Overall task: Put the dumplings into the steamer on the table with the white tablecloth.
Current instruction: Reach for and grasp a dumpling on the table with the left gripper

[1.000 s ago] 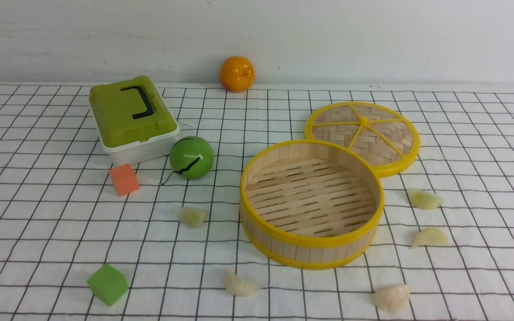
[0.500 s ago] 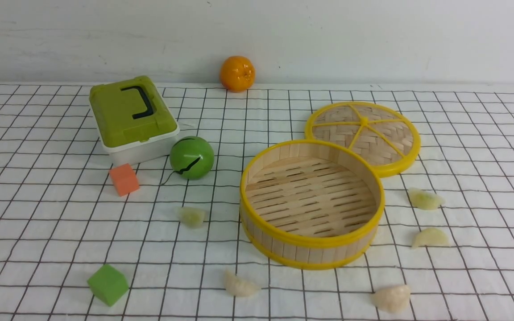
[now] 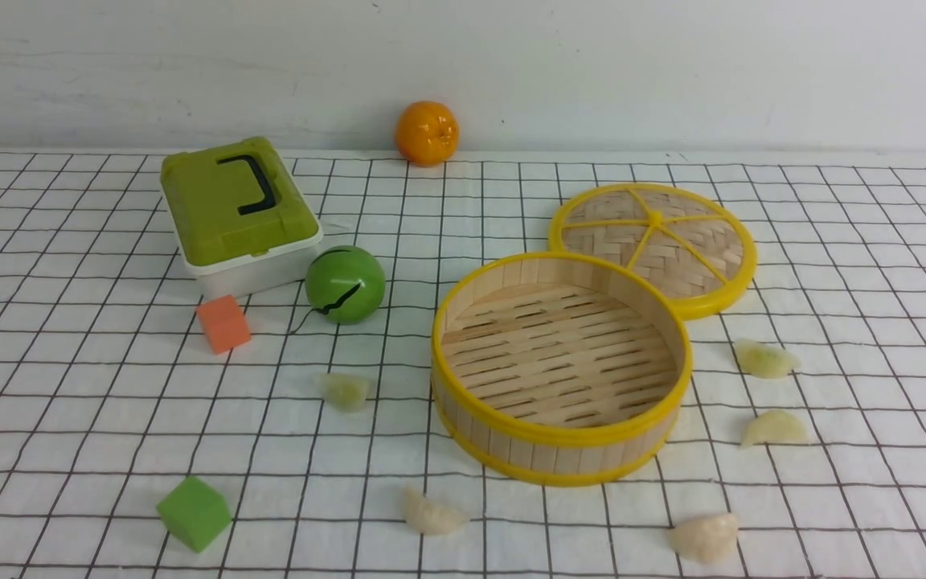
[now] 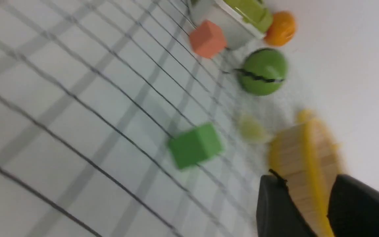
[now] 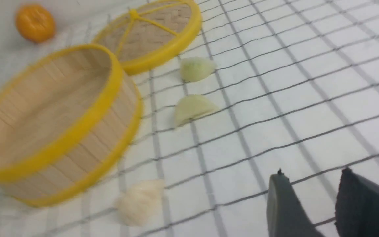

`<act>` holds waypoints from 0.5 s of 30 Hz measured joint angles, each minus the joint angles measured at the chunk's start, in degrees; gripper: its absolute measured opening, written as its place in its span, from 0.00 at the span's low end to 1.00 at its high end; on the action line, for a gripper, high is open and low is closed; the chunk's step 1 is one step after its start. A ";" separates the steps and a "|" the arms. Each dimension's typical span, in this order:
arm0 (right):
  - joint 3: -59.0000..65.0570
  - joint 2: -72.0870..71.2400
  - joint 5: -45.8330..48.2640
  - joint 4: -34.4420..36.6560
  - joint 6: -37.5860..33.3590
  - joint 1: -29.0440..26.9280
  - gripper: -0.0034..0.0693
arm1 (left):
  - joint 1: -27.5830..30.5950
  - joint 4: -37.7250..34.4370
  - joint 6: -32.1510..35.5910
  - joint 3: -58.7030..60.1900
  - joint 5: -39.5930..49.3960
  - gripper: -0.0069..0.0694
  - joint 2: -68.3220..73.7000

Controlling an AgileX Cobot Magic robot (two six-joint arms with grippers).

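Across the tabletop point(image 3: 69, 402) nothing has shifted: all five dumplings point(image 3: 767, 359) lie outside the empty steamer point(image 3: 559, 452). The left fingers point(image 4: 276, 210) and right fingers point(image 5: 283, 207) stand apart, holding nothing, so loading seems not yet begun.

No text, label, brand, number or sign can be read in any view. The only marks are non-lettered. A thin black square grid is printed on the white tablecloth point(image 3: 69, 386). A black hooked shape sits on the green box lid point(image 3: 234, 201). A black jagged line runs across the green ball point(image 3: 345, 284). Both wrist views are too blurred to show finer print.
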 joint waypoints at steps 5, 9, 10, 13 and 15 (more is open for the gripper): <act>0.35 0.00 -1.50 24.99 10.01 0.00 0.37 | 0.00 -15.19 -9.02 0.00 -2.20 0.40 0.00; 0.35 0.00 -1.76 27.85 10.00 0.00 0.37 | 0.00 -16.93 -8.99 0.00 -1.93 0.40 0.00; 0.35 0.00 -1.74 27.97 10.00 0.00 0.37 | 0.00 -17.06 -8.02 -0.31 -1.14 0.40 0.00; 0.17 0.00 -1.45 28.38 8.35 0.00 0.37 | 0.00 -17.14 0.81 -4.38 3.43 0.40 0.00; -2.14 0.00 -1.11 28.38 2.40 0.00 0.36 | 0.00 -16.96 10.09 -10.09 6.61 0.40 0.00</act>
